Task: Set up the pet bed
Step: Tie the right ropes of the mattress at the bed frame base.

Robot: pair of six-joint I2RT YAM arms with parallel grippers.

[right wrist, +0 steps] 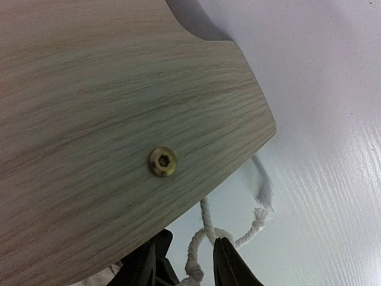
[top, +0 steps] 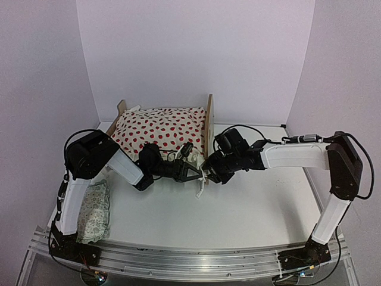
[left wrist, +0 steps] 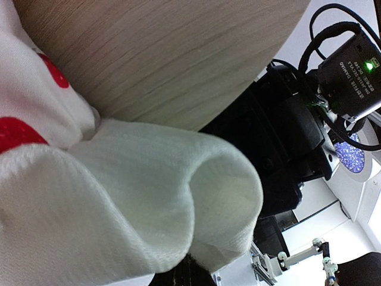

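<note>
Left claw [top: 191, 171]: pressed together, pinching blanket [top: 159, 128] corner. Right claw [right wrist: 189, 267]: part spread, cord [right wrist: 205, 221] in the gap, just beside end board [right wrist: 89, 119] of bed [top: 208, 119]. Bed at table [top: 250, 202] back, blanket on top. 1 pillow [top: 95, 210] near left base.

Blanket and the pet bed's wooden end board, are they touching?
Touching. The left wrist view shows the blanket pressed against the pet bed's wooden end board, no gap between them.

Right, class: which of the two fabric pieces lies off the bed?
The pale green-patterned pillow, on the table beside the left arm's base; the red-dotted blanket lies over the bed frame.
</note>
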